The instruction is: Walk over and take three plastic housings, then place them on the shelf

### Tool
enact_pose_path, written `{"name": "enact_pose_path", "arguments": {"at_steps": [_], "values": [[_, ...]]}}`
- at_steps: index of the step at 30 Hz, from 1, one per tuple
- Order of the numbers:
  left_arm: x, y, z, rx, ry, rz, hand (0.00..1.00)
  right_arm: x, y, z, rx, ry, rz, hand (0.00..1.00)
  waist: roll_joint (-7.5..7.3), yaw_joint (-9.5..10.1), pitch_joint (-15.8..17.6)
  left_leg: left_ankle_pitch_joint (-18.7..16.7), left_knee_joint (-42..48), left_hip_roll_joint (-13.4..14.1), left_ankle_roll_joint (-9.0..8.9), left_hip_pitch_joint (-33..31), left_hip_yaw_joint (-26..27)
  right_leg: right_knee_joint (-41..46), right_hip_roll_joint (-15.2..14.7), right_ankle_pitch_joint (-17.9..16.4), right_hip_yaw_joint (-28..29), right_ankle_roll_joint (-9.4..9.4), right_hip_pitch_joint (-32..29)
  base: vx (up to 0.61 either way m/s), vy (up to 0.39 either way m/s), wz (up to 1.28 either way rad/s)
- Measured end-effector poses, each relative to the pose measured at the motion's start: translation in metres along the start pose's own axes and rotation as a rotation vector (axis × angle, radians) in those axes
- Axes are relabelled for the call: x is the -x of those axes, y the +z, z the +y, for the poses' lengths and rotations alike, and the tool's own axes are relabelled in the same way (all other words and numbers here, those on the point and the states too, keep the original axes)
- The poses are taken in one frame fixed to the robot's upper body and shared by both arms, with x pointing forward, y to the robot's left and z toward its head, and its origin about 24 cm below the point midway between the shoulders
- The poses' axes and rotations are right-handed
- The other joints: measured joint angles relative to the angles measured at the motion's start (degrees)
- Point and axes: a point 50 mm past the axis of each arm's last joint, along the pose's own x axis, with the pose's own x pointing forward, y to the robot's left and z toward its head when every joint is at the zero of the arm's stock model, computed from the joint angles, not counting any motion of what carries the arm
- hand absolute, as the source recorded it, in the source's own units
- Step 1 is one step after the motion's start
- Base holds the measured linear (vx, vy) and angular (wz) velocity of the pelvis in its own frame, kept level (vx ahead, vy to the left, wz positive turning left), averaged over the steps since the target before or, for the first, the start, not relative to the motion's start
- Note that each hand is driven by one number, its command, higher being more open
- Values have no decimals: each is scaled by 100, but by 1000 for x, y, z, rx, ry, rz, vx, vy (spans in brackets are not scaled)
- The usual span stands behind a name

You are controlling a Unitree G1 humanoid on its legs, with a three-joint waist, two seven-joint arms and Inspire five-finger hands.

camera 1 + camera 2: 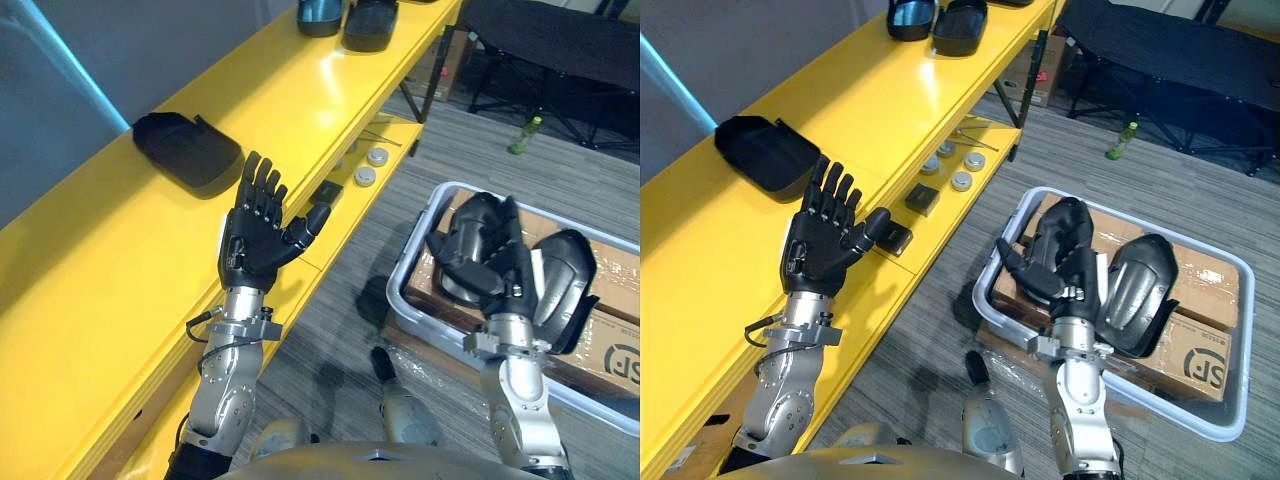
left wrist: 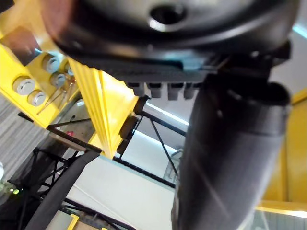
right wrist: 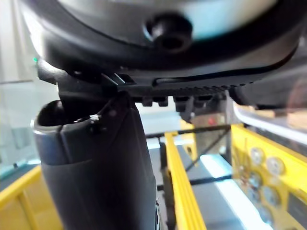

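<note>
My left hand [image 1: 255, 235] is raised over the front of the yellow shelf [image 1: 120, 270], open with straight fingers and nothing in it. One black plastic housing [image 1: 185, 150] lies on the shelf top just beyond it. Two more housings [image 1: 345, 18] sit side by side at the shelf's far end. My right hand [image 1: 508, 268] hovers open over the grey bin [image 1: 420, 250], thumb spread out to the side. Under it in the bin lie a black housing [image 1: 468, 240], partly hidden by the hand, and another housing [image 1: 568, 280] beside it.
The bin rests on the carpet with cardboard boxes [image 1: 610, 330] inside it. On the shelf's lower level lie silver discs [image 1: 370, 165] and a small dark block [image 1: 328, 192]. A dark folding cot [image 1: 560, 40] and a green bottle [image 1: 525, 135] are across the floor.
</note>
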Motion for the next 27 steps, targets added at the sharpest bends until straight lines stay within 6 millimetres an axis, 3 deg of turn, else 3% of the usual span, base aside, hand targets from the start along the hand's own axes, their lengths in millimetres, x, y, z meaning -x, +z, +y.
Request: {"name": "enact_pose_path", "arguments": {"at_steps": [2, 3, 4, 5, 6, 7, 9, 10, 11, 13, 15, 16, 17, 18, 19, 20, 21, 25, 27], "values": [[3, 2, 0, -2, -3, -1, 100, 7, -5, 2, -27, 0, 26, 100, -45, 4, 29, -83, -40, -53, 80, 115, 108, -5, -36, 45, -23, 62, 49, -156, 59, -47], [7, 3, 2, -5, 6, -1, 100, 14, -10, 5, -92, 4, 50, 100, -174, 16, 104, -35, -96, -120, 180, 224, 326, -53, -129, 209, -144, -13, 91, -200, 22, -60], [8, 4, 2, -7, 6, -2, 100, 16, -11, 7, -127, 6, 57, 100, -226, 21, 112, 15, -112, -152, 267, 208, 443, -114, -207, 125, -354, -205, 91, -321, 30, -77], [8, 5, 2, -8, 5, -5, 100, 16, -11, 11, -166, 22, 55, 100, -229, 8, 158, 133, -188, -143, 388, 149, 653, 39, -377, -283, -923, -522, -106, -298, 32, -62], [8, 6, 3, -9, 8, -7, 100, 13, -10, 14, -188, 33, 50, 100, -194, 28, 166, 192, -219, -89, 402, 78, 788, 408, -445, -432, -1179, -643, -328, -336, 47, -86], [7, 6, 5, 2, 20, 1, 100, 7, -7, 25, -212, 71, 32, 100, -189, 53, 171, 387, -360, -3, 422, -27, 1007, 1652, -639, -678, -1826, -844, -678, -288, 42, -71], [6, 5, 8, 23, 29, 15, 100, -1, -6, 39, -224, 115, 14, 100, -189, 120, 161, 557, -452, 144, 404, -49, 1096, 2802, -915, -1179, -2340, -964, -598, -157, -11, -46], [5, 5, 7, 41, 24, 17, 100, -9, -5, 55, -218, 153, -5, 100, -203, 185, 155, 640, -445, 300, 350, -147, 1136, 3511, -1175, -1624, -2614, -987, -451, -118, -88, -35], [4, 5, 7, 45, 14, 16, 100, -17, -5, 70, -197, 190, -20, 100, -212, 276, 138, 692, -342, 473, 277, -344, 1142, 3957, -1442, -1845, -2734, -974, -239, -161, -157, -41], [3, 3, 6, 72, -8, 22, 100, -23, -4, 88, -160, 226, -33, 100, -239, 466, 114, 767, -158, 708, 146, -649, 1155, 3959, -1766, -1954, -2741, -895, 177, -127, -186, -26], [3, 2, 7, 115, -13, 35, 100, -22, -3, 97, -126, 232, -46, 100, -268, 616, 99, 822, 111, 912, 49, -994, 1171, 3442, -2031, -1916, -2734, -833, 624, -110, -284, -28], [4, 1, 9, 129, -4, 42, 100, -22, -3, 98, -108, 234, -50, 100, -293, 664, 97, 839, 327, 1053, 16, -1204, 1205, 2991, -2109, -1836, -2749, -705, 834, -144, -347, -39], [4, 0, 11, 131, 3, 46, 100, -22, -3, 98, -100, 232, -46, 100, -306, 661, 95, 856, 429, 1137, -14, -1290, 1215, 2637, -2114, -1760, -2761, -518, 971, -178, -404, -58], [5, -2, 15, 130, 19, 61, 100, -21, -5, 96, -81, 225, -34, 100, -422, 660, 99, 910, 528, 1255, -118, -1338, 1288, 1763, -2076, -1534, -2779, 121, 1262, -232, -593, -63], [7, -7, 17, 134, 31, 90, 100, -19, -10, 86, -62, 196, -14, 100, -468, 613, 64, 1002, 514, 1392, -329, -1367, 1307, 1382, -1959, -1861, -2921, 670, 1470, -222, -592, -68], [8, -11, 16, 145, 35, 111, 100, -17, -13, 74, -47, 157, 2, 100, -421, 571, 36, 1088, 441, 1512, -504, -1389, 1272, 1244, -1798, -2023, -3027, 731, 1471, -190, -572, -42], [10, -20, 9, 182, 27, 151, 100, -10, -20, 54, -10, 96, 38, 100, -332, 443, -13, 1255, 219, 1678, -712, -1379, 1161, 1096, -1555, -2128, -3126, 658, 1509, -88, -311, -14], [23, -41, -10, 289, -52, 275, 100, 14, -31, -9, 87, -105, 131, 100, -322, 33, -9, 1858, -588, 1818, -824, -885, 1172, 949, -1262, -2244, -3213, 414, 1714, -76, -262, -7], [26, -45, -15, 303, -85, 301, 100, 19, -28, -25, 108, -159, 137, 100, -296, -13, -26, 1886, -827, 1741, -833, -765, 1150, 941, -1263, -2220, -3064, 315, 1581, -93, -73, -43]]}}
